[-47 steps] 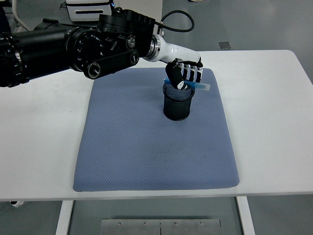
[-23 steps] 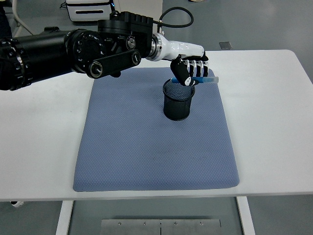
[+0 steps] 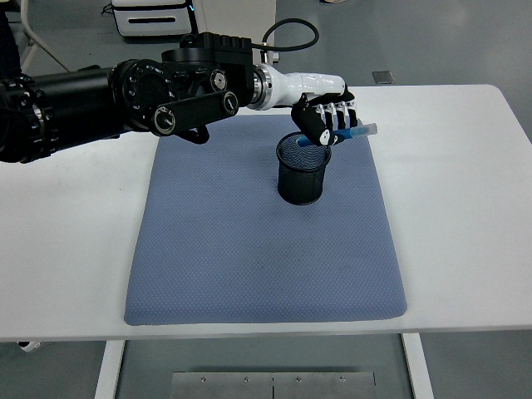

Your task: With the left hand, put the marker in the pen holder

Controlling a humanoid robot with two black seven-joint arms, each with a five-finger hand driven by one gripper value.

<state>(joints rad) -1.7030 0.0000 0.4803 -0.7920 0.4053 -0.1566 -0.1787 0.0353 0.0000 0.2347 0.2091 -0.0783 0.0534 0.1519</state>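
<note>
My left hand [image 3: 327,118] is curled around the marker [image 3: 347,135], fingers pinching its barrel, and it hangs just above the far rim of the cup [image 3: 302,170]. The marker is blue with a pale end. It lies tilted: its lower blue tip dips over the cup's open mouth while the pale end sticks out past my fingers, up and away from the cup on its right side. I cannot tell whether the tip touches the rim. The cup is black wire mesh and stands upright on the blue mat [image 3: 249,249], toward the mat's far right part. The mat lies flat on the white table [image 3: 465,208], which spreads out on every side of the cup.
</note>
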